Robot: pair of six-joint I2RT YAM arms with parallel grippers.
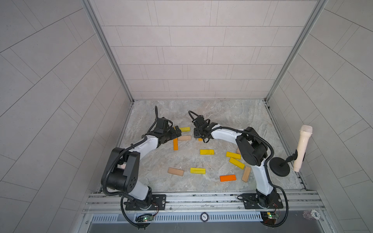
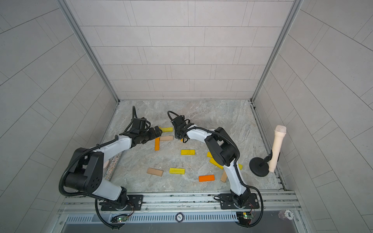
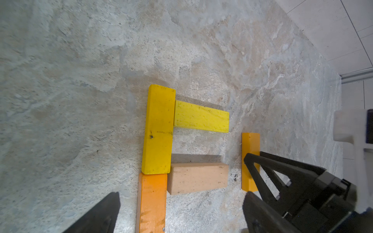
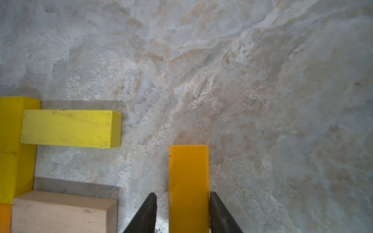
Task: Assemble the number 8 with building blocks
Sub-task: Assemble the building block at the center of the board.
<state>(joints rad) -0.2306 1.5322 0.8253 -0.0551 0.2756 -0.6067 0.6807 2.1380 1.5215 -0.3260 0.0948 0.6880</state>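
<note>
Matt painted wooden blocks [image 3: 158, 129] — scuffed, rough marbled stone-look tabletop [image 3: 60, 80]

The far strip of the table [image 1: 222, 113] lies bare, so I can pass there freely. Between my left gripper [image 3: 181, 194] and right gripper [image 4: 183, 194] room is tight: the yellow bar [image 1: 184, 129] and tan bar [image 1: 184, 138] fill it, and an amber bar [image 4: 188, 165] stands between my right fingers. Nearer, scattered blocks [image 1: 206, 152] crowd the middle and right. The microphone [image 1: 302, 147] on its stand [image 1: 279, 167] blocks the right edge.
</note>
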